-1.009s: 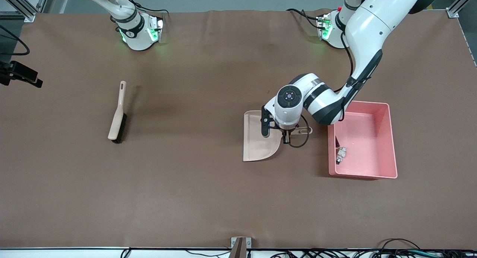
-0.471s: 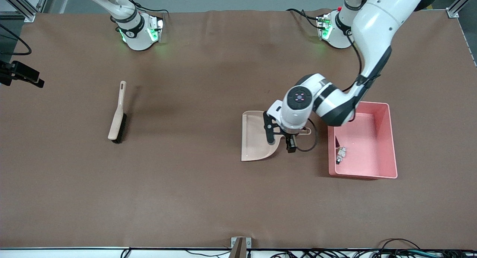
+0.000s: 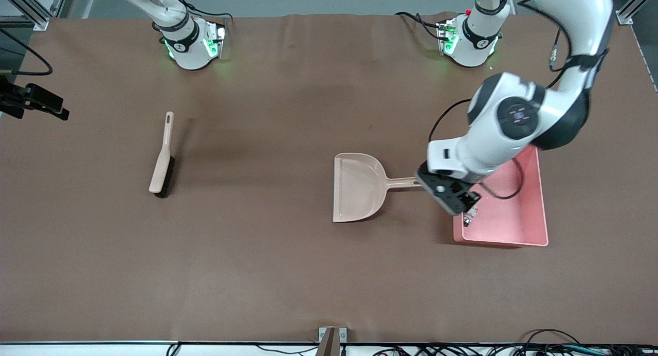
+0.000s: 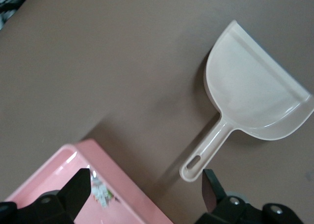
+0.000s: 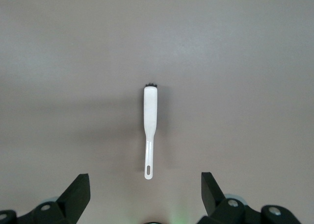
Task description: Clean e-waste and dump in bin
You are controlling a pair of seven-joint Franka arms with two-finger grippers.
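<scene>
The pink bin stands toward the left arm's end of the table. A silver-white part with a green band lies in it by the wall beside the dustpan, and also shows in the left wrist view. The dark block is hidden under the hand. My left gripper is open and empty, up over that bin wall and just past the end of the dustpan's handle. My right gripper is open and empty, high over the brush; it is partly in the front view, at the left edge.
The beige dustpan lies flat on the brown table beside the bin, its handle pointing at the bin; it also shows in the left wrist view. The brush lies toward the right arm's end.
My left gripper has left the dustpan's handle, risen and moved over the bin's wall. The dustpan stays flat on the table. The right arm has moved slightly.
</scene>
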